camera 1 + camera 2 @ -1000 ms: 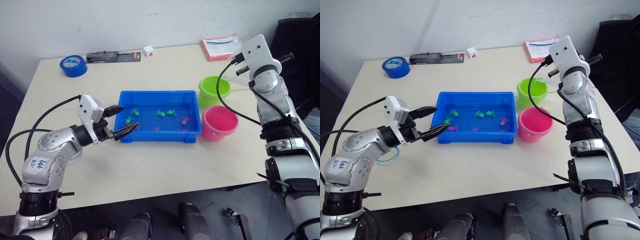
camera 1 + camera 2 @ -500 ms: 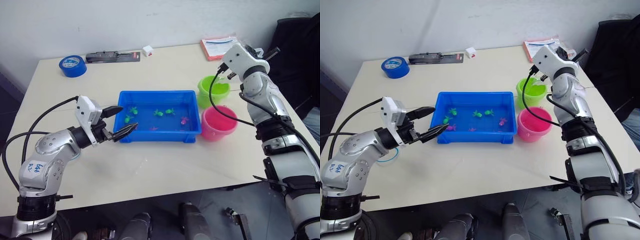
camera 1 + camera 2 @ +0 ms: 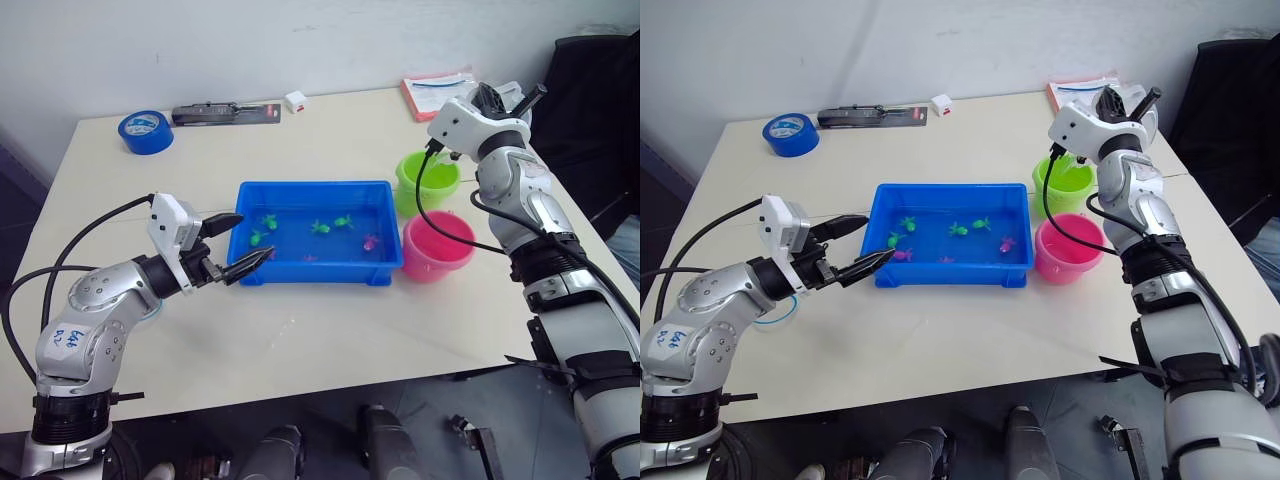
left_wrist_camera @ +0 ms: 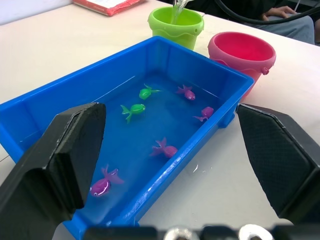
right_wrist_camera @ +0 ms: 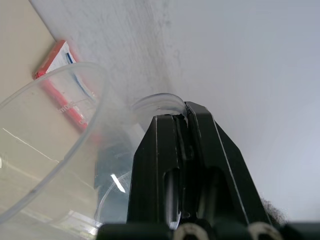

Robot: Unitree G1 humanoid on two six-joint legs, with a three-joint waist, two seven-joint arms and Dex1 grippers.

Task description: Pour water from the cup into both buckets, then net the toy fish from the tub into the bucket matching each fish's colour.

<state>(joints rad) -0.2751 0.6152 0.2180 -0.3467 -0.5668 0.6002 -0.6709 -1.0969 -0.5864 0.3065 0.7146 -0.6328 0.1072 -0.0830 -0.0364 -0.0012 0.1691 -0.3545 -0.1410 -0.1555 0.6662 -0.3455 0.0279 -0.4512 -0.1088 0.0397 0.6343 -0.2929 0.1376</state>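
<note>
While the right end effector (image 5: pixel 182 165) pinches the cup (image 5: pixel 55 145), water enters the green bucket (image 4: pixel 175 25).

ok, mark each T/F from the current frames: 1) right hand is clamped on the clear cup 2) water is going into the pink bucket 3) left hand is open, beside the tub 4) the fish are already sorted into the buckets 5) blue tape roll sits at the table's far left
1) True. The right hand is shut on the cup wall.
2) False. The stream falls into the green bucket; the pink bucket sits beside it.
3) True. The left hand is open at the left end of the tub, holding nothing.
4) False. The toy fish, green and pink, are all in the tub's water.
5) True. The tape roll lies at the table's far left.
</note>
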